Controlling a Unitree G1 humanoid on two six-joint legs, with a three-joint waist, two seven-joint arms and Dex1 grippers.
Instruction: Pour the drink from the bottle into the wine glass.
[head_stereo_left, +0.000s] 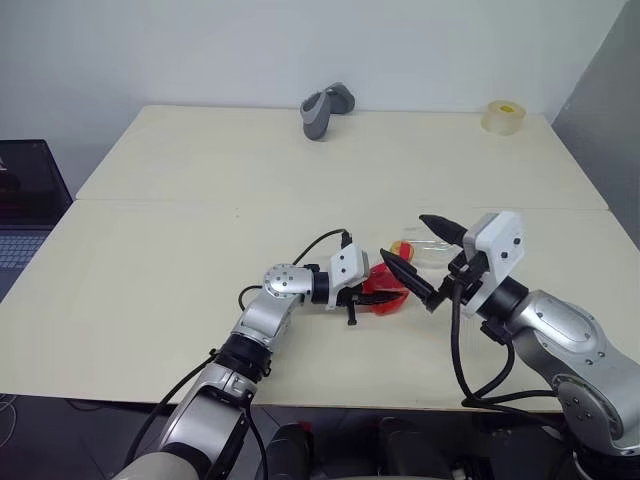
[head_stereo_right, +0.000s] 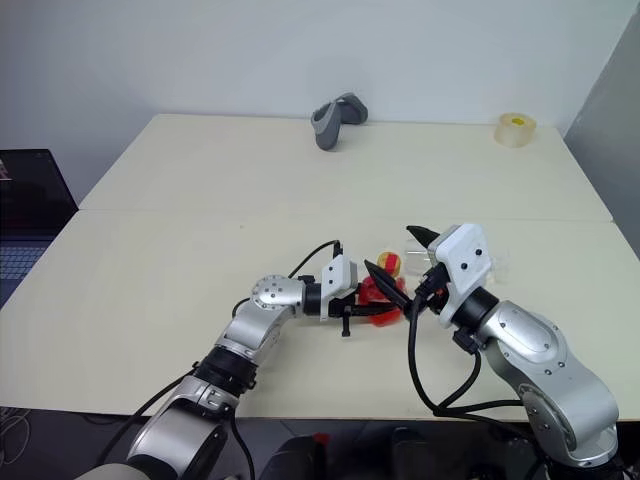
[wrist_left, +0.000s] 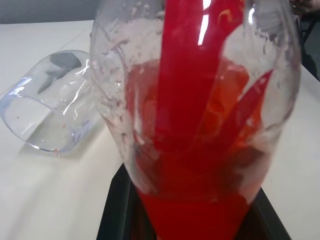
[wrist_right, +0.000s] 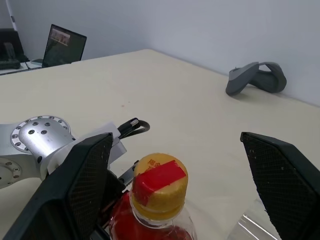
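My left gripper (head_stereo_left: 370, 298) is shut on the bottle (head_stereo_left: 386, 288), low on its body, holding it upright just above the table near the front middle. The red drink (wrist_left: 195, 165) fills the bottle's lower part. Its yellow-red cap (wrist_right: 160, 181) is on. My right gripper (head_stereo_left: 424, 250) is open, one finger on each side of the cap and not touching it. The wine glass (wrist_left: 47, 112) is clear and appears to lie on its side on the table just beyond the bottle, next to the right gripper; the wine glass (head_stereo_left: 436, 250) shows behind the right gripper's fingers.
A grey handheld device (head_stereo_left: 326, 110) lies at the table's far edge. A roll of clear tape (head_stereo_left: 503, 116) sits at the far right corner. A laptop (head_stereo_left: 25, 195) stands off the table's left side. A seam crosses the table (head_stereo_left: 200, 205).
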